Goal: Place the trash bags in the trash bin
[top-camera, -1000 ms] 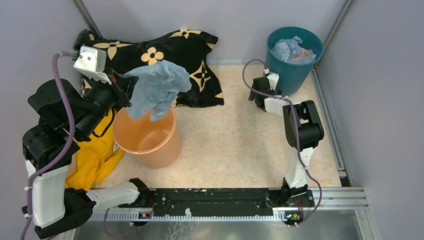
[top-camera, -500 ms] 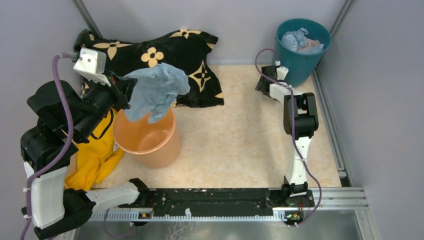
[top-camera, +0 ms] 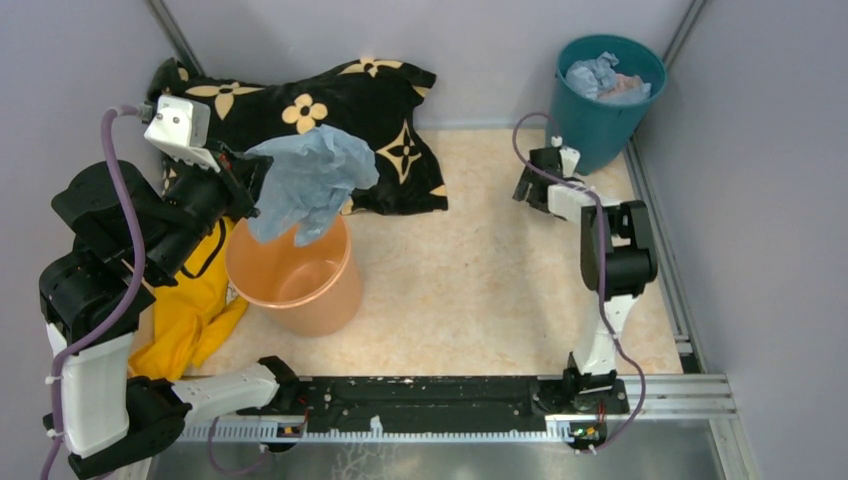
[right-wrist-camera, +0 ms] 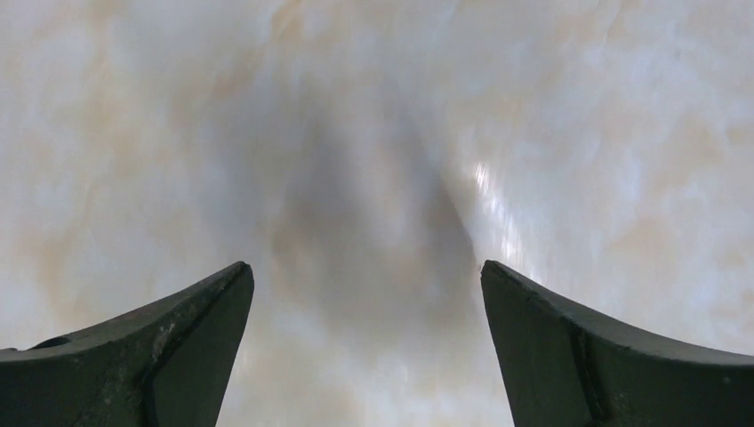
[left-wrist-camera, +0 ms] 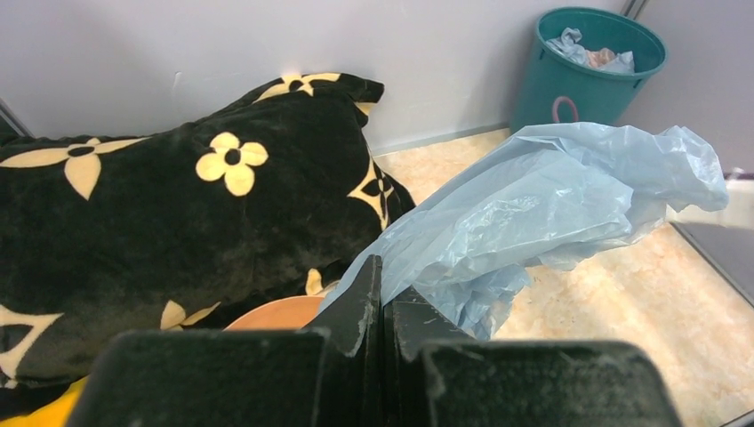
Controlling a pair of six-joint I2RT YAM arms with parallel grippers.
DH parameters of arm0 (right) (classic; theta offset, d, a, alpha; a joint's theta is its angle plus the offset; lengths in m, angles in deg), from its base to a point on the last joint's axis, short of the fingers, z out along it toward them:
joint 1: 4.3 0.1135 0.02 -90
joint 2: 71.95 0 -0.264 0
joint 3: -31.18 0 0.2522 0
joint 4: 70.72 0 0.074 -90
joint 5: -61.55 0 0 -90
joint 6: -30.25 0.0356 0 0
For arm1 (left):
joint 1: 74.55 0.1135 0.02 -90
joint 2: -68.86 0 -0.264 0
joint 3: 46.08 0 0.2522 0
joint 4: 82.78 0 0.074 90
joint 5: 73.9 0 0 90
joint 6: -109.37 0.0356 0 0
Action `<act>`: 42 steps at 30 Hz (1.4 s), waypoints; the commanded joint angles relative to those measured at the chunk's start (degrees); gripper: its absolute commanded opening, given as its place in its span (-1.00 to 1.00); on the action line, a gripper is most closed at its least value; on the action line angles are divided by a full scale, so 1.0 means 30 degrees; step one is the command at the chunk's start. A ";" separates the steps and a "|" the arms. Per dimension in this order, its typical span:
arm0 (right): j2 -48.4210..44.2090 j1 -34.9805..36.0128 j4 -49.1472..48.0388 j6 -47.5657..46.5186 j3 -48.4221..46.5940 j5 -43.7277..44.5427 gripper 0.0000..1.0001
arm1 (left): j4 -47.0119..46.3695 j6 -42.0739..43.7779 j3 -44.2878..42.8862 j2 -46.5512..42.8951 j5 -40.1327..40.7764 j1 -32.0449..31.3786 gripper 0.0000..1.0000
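My left gripper point(top-camera: 240, 180) is shut on a crinkly pale blue trash bag point(top-camera: 310, 180) and holds it in the air above the far rim of the peach-orange trash bin point(top-camera: 295, 280). In the left wrist view the bag point(left-wrist-camera: 551, 205) spreads out from my closed gripper point(left-wrist-camera: 382, 285), with the bin's rim point(left-wrist-camera: 276, 313) just below. My right gripper point(top-camera: 532, 188) is open and empty, pointing down at the bare floor beside the dark teal bucket; its view point(right-wrist-camera: 364, 276) shows only mottled surface between the fingers.
A dark teal bucket point(top-camera: 610, 100) holding crumpled plastic stands at the back right. A black pillow with yellow flowers point(top-camera: 300, 120) lies along the back wall. A yellow cloth point(top-camera: 195, 310) lies left of the bin. Grey walls close three sides.
The right arm has drawn back a little from the teal bucket, which shifted further to the right corner. The left gripper and its bag have barely moved.
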 commanded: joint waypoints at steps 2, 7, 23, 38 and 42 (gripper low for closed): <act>-0.6714 0.2768 -0.0935 -0.2314 0.2896 -0.1534 0.97 | -0.0781 0.0237 -0.0394 -0.0003 0.0793 0.0070 -0.94; -1.0079 0.5802 0.0427 -0.3053 0.3744 -0.4028 0.96 | -0.1977 0.0296 -0.0387 -0.0552 0.2376 0.0069 -0.94; -0.7341 1.5240 0.6155 -0.3163 -0.6662 -0.4662 0.87 | -0.2782 0.0487 0.0961 -0.3879 0.7054 0.0068 -1.00; -0.4094 1.7889 0.5523 -0.4168 -0.7912 -0.2924 0.87 | -0.2348 0.0044 0.1368 -0.4580 0.6896 0.0029 -1.00; -0.3532 1.8268 0.5825 -0.3904 -0.8193 -0.1878 0.87 | -0.2182 -0.0087 0.1457 -0.4696 0.6839 0.0025 -1.00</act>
